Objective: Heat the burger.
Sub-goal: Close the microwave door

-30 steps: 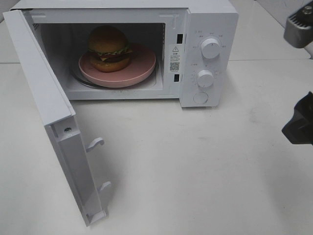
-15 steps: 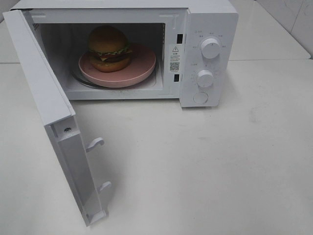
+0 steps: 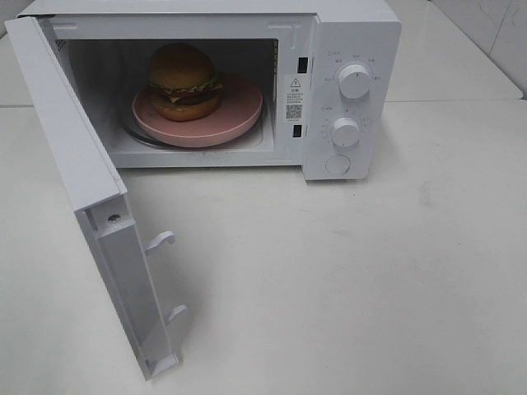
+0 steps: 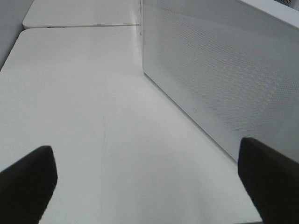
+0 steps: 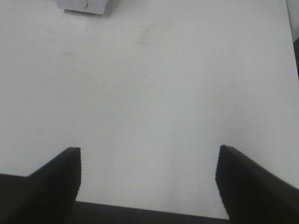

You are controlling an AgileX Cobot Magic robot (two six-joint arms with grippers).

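Observation:
The burger [image 3: 184,81], with golden-brown buns, lettuce and cheese, sits on a round pink plate [image 3: 239,115] inside the white microwave [image 3: 354,49]. The microwave's door [image 3: 78,181] hangs wide open toward the front left. Neither arm shows in the high view. In the left wrist view my left gripper [image 4: 149,182] is open above bare table, beside the microwave's open door. In the right wrist view my right gripper [image 5: 148,179] is open over bare table, with a corner of the microwave [image 5: 81,4] far ahead.
Two knobs [image 3: 354,81] [image 3: 346,132] and a round button [image 3: 338,164] sit on the microwave's right panel. Two latch hooks [image 3: 160,240] stick out of the open door's inner edge. A seam [image 3: 453,100] between tabletops runs behind the microwave.
One second ago the right arm's dark gripper showed at the right edge of the high view; it has withdrawn out of that view. Burger, plate and door have not moved.

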